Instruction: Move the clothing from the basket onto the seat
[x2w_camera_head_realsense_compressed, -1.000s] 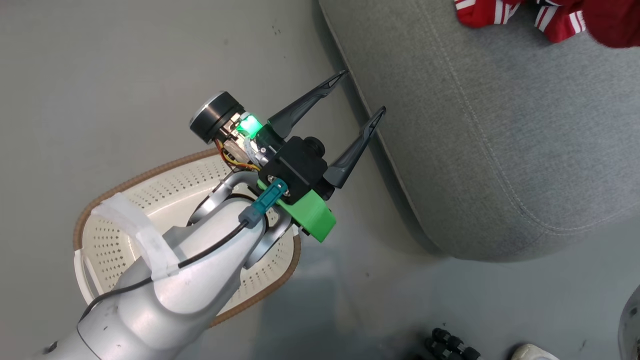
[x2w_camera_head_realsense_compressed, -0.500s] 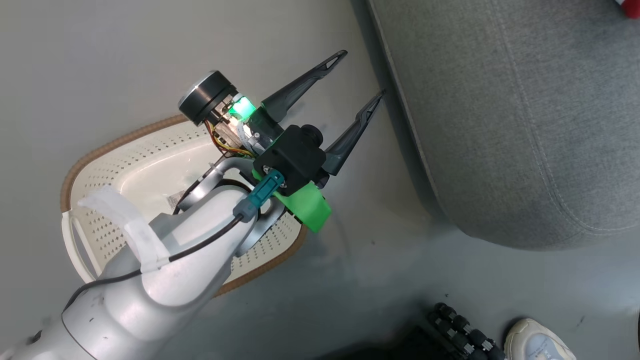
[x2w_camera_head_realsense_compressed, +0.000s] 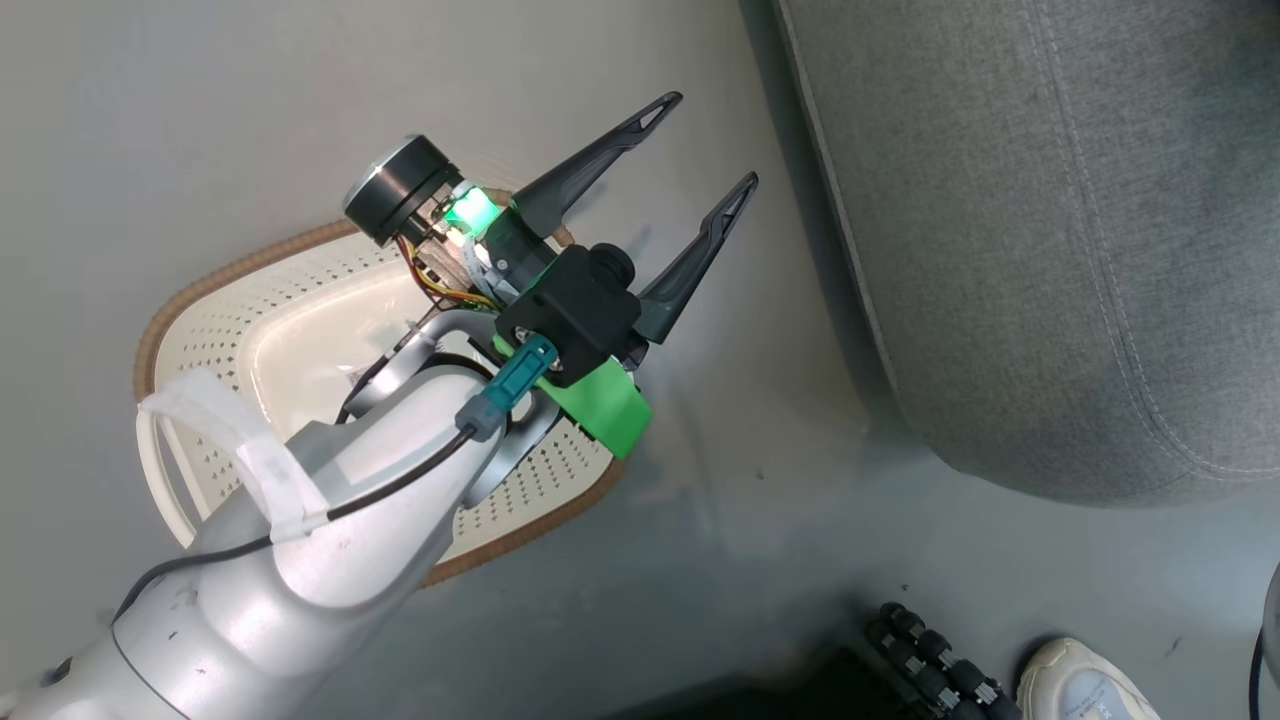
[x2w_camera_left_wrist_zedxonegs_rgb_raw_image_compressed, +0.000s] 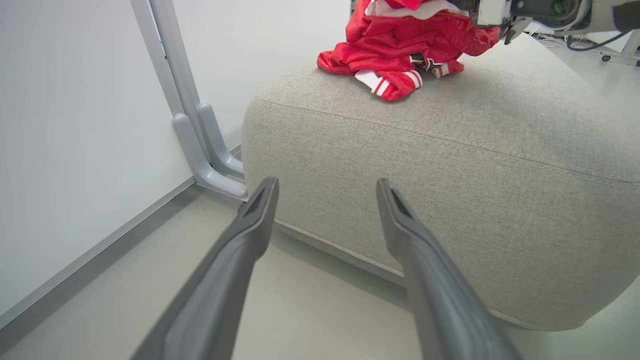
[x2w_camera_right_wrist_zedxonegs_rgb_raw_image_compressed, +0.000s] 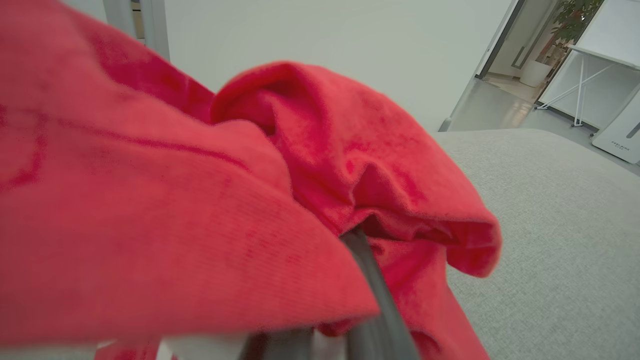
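The cream perforated basket (x2w_camera_head_realsense_compressed: 230, 320) with a brown rim sits on the floor under my left forearm; the part of its inside that shows holds no cloth. My left gripper (x2w_camera_head_realsense_compressed: 705, 145) is open and holds nothing, just past the basket's rim and pointing toward the side of the grey seat (x2w_camera_head_realsense_compressed: 1050, 250). In the left wrist view this gripper (x2w_camera_left_wrist_zedxonegs_rgb_raw_image_compressed: 325, 187) faces the seat (x2w_camera_left_wrist_zedxonegs_rgb_raw_image_compressed: 450, 165), and red-and-white clothing (x2w_camera_left_wrist_zedxonegs_rgb_raw_image_compressed: 395, 55) is piled on top. My right gripper (x2w_camera_right_wrist_zedxonegs_rgb_raw_image_compressed: 350, 240) is shut on a red garment (x2w_camera_right_wrist_zedxonegs_rgb_raw_image_compressed: 200, 200), which drapes over its fingers above the seat (x2w_camera_right_wrist_zedxonegs_rgb_raw_image_compressed: 550, 225).
A grey metal frame leg (x2w_camera_left_wrist_zedxonegs_rgb_raw_image_compressed: 200, 145) stands against the white wall left of the seat. A person's pale shoe (x2w_camera_head_realsense_compressed: 1080, 690) and a black ribbed object (x2w_camera_head_realsense_compressed: 930, 660) are on the floor at the lower right of the head view.
The head camera has swung, so the seat slid right and the red clothing on it left the head view's top edge. My left gripper stays open by the basket's rim.
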